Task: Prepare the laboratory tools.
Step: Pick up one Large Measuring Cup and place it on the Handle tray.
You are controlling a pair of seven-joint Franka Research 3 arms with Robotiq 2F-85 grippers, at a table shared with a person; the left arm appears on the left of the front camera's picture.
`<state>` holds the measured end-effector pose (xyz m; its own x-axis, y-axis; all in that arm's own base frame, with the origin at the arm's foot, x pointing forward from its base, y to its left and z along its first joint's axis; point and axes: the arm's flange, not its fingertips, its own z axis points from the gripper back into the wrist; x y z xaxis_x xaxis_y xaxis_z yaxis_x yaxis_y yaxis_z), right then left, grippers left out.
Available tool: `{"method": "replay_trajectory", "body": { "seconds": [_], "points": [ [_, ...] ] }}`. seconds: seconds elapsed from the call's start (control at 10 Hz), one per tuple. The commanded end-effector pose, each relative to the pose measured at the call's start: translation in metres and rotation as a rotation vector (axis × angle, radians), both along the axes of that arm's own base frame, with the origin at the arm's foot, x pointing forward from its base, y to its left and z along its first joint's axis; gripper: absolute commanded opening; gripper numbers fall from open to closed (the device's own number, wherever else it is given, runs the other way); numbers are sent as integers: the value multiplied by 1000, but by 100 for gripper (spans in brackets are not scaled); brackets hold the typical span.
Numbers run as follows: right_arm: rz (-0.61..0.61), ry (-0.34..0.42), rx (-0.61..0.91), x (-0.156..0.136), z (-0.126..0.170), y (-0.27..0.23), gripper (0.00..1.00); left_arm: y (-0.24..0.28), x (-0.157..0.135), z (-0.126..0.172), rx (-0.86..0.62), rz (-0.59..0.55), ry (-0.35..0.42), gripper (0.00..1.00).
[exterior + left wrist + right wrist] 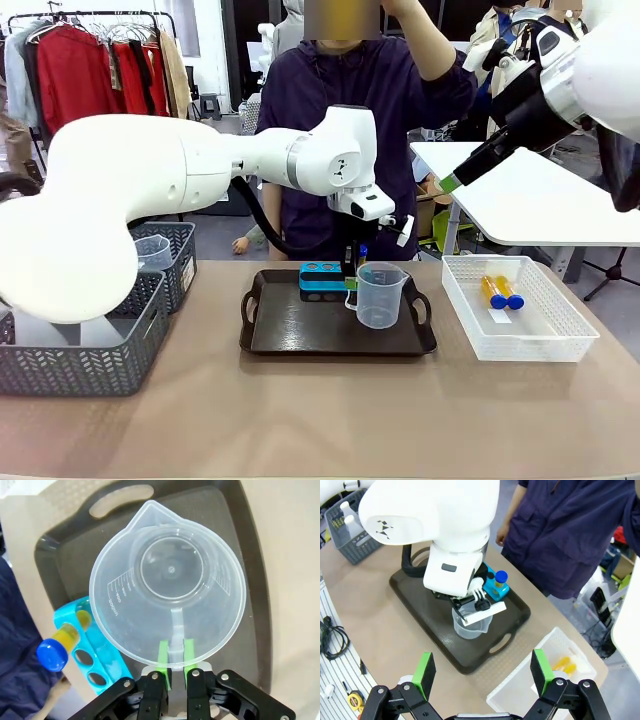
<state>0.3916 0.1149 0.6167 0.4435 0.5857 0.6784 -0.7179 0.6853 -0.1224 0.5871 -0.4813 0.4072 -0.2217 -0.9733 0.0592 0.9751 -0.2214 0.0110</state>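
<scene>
My left gripper [176,652]: I am pinching the beaker [170,580] by its thin flat handle, so it is standing upright
The beaker: clear smooth plastic, round and spouted, sitting over the dark matte tray [252,635], just beside the blue rack [107,655]
The rack: holding one amber tube [62,645], blue-capped
My right gripper [483,672]: hovering high, jaws wide, carrying nothing

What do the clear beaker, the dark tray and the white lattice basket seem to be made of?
The clear measuring beaker with spout: likely translucent plastic, slightly frosted; the tray shows through it. The dark rectangular tray: probably plastic, smooth and faintly glossy, with moulded handle slots. The white lattice basket: probably moulded plastic, judging by its open-grid walls.
</scene>
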Motion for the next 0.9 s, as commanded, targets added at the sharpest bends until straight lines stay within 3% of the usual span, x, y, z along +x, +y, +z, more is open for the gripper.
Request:
{"method": "replay_trajectory", "body": {
  "seconds": [0.0, 0.4, 0.5, 0.8],
  "points": [
    [9, 1, 9, 0, 0, -1, 100, -7, 13, 1, 23, -12, 8, 0],
    [9, 1, 9, 0, 0, -1, 100, -8, 15, -9, 39, -4, 26, 0],
    [9, 1, 9, 0, 0, -1, 100, -8, 15, -9, 37, -4, 29, 11],
    [9, 1, 9, 0, 0, -1, 100, -1, 14, 3, 19, 16, 23, 68]
  ]
}}
